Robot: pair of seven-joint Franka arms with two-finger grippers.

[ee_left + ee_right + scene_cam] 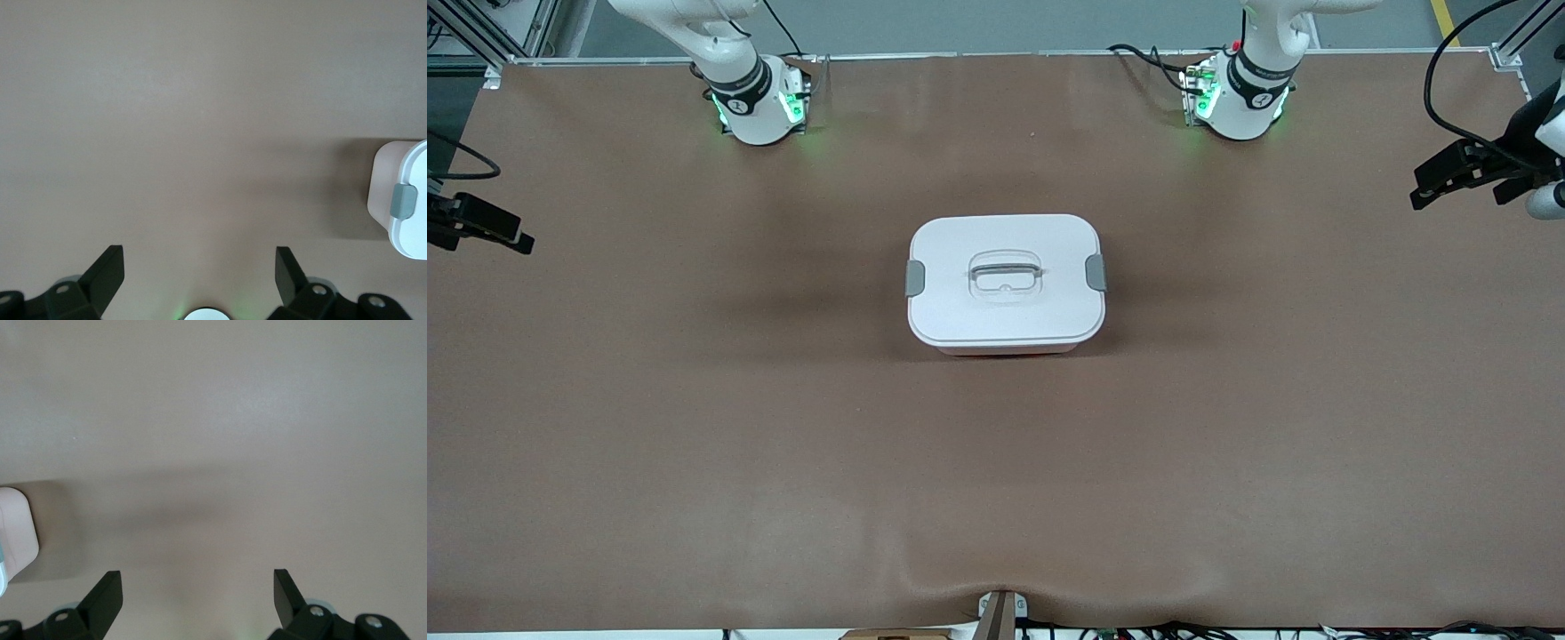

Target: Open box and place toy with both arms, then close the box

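The pale pink box [1005, 311] stands in the middle of the table with its white lid on. Both grey side clips [915, 277] lie down against the lid, and the recessed handle [1005, 271] is free. The toy is out of view. My left gripper [1427, 182] hangs open and empty over the table's edge at the left arm's end; its wrist view [200, 257] shows the box [407, 207] off to one side. My right gripper [516, 240] hangs open and empty over the right arm's end; its wrist view [198, 580] shows a corner of the box [17, 527].
A brown mat [783, 444] covers the whole table. A small bracket [996, 613] sits at the table edge nearest the front camera. Black cables [1440, 80] hang by the left arm's end. Both arm bases [760, 107] stand along the edge farthest from the front camera.
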